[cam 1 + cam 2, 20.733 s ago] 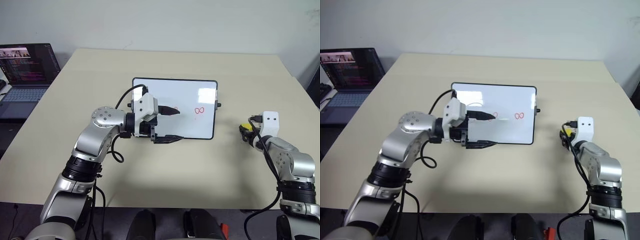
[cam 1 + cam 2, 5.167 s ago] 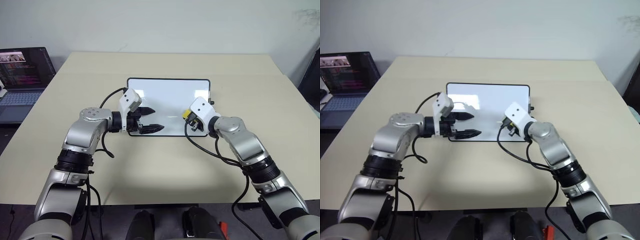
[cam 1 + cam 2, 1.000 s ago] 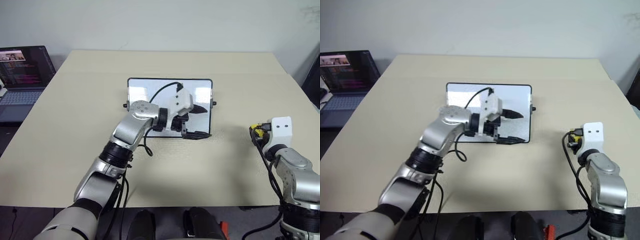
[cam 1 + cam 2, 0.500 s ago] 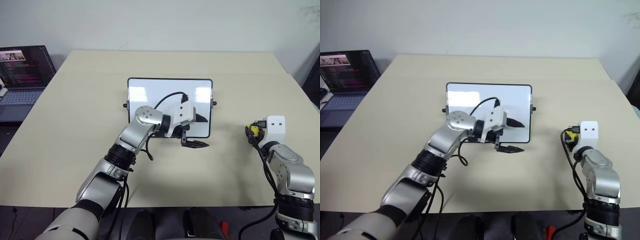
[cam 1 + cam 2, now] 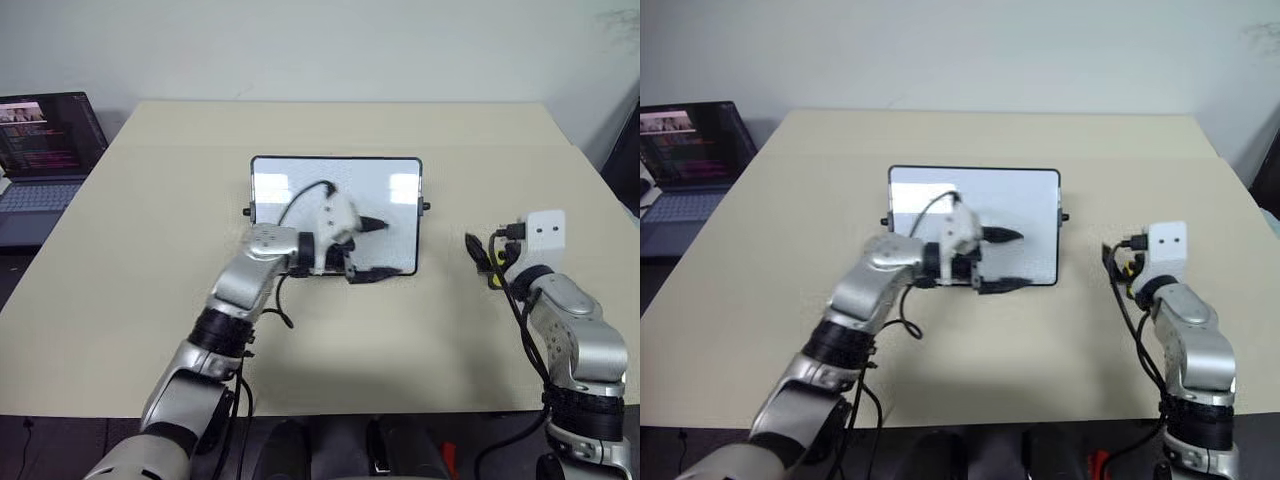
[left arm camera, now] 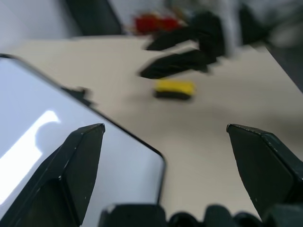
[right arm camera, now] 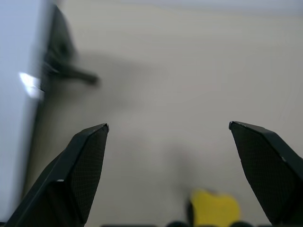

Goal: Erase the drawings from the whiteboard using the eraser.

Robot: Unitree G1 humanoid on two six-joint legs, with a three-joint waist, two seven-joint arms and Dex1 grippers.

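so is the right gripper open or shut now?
Open: the right gripper has its fingers spread wide, with the eraser lying free on the table.

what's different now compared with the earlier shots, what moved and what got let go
The red drawings are gone from the whiteboard. The right claw let go of the eraser, now lying on the table right of the board. The left claw drew back leftward, open. Board and laptop stayed put.

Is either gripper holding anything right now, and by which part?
Nothing is held. The right gripper is open, with the eraser lying free on the table. The left gripper is open over the whiteboard.
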